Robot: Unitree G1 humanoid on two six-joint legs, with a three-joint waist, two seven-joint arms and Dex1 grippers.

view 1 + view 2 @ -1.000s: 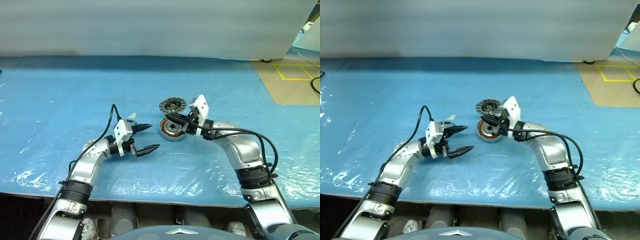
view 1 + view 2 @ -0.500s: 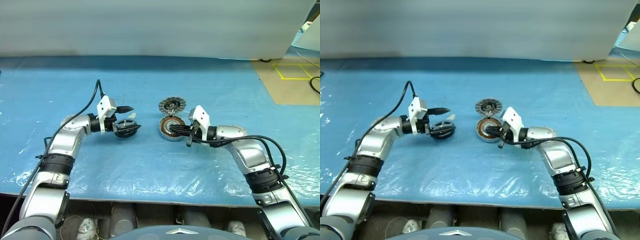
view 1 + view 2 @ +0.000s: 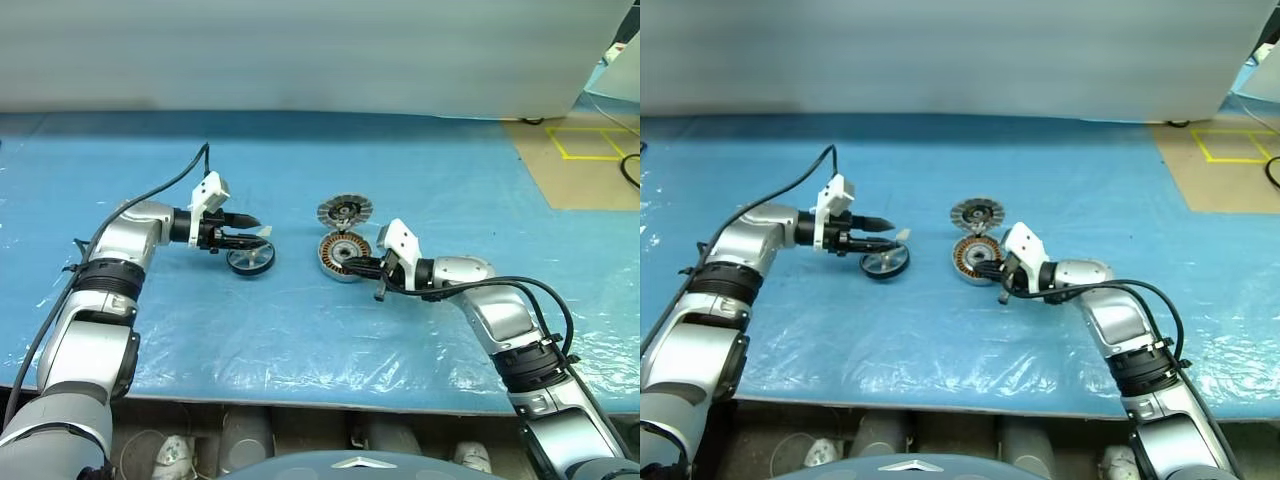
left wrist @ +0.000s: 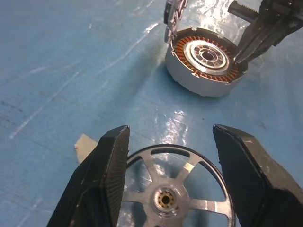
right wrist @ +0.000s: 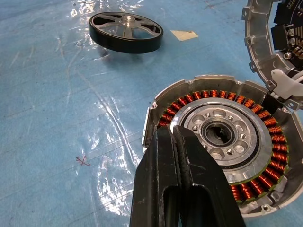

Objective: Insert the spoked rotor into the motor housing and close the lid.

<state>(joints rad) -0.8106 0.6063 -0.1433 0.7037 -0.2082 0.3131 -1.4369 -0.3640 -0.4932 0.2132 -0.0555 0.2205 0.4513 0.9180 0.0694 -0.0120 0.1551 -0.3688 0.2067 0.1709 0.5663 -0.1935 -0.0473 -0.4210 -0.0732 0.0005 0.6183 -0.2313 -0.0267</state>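
Note:
The spoked rotor [image 4: 177, 196], a dark-rimmed wheel with silver spokes, lies flat on the blue table. My left gripper [image 4: 170, 132] hovers over it, its fingers apart on either side of the rim, and it also shows from the head [image 3: 250, 228]. To the right stands the motor housing [image 3: 343, 255], with copper windings [image 5: 265, 142] around a pale centre. My right gripper [image 5: 173, 132] is shut and empty, its tip at the housing's near rim. The lid [image 3: 345, 211], a silver ribbed disc, stands tilted just behind the housing.
Blue plastic sheeting [image 3: 300, 340] covers the table, and its front edge runs along the bottom. A small tan scrap [image 4: 85, 142] lies beside the rotor. At the far right is tan floor with yellow tape [image 3: 590, 150]. A pale wall backs the table.
My left arm swung out to the left and away from me to the rotor, and its jaws narrowed a little. My right gripper sank slightly at the housing, still shut.

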